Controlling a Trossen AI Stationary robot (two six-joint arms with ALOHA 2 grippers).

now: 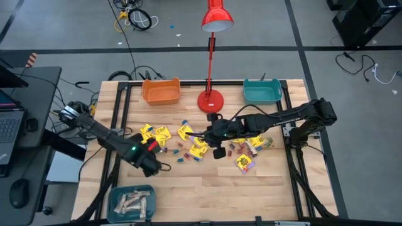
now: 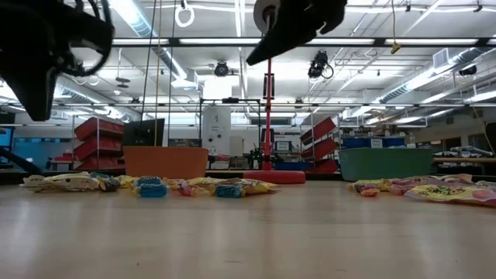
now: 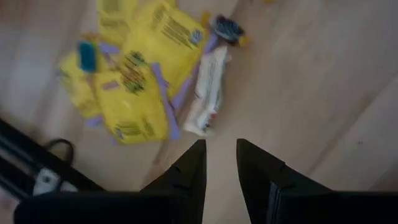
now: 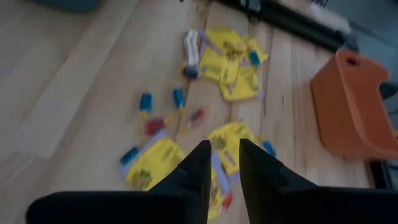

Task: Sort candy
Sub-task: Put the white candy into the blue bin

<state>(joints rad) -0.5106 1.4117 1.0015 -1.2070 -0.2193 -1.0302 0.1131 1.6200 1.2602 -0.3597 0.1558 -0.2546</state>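
The candy lies scattered over the middle of the wooden table: yellow packets, small blue and red pieces, and more sweets at the right. My left gripper hangs above bare wood, near of the left yellow packets and a pale bar. It points steeply down, its fingers a little apart with nothing between them. My right gripper slants down over the middle yellow packets, also slightly open and holding nothing.
An orange bin and a teal bin stand at the far edge, with a red desk lamp between them. A bin with pale bars sits at the near left corner. Bare wood stretches along the near edge.
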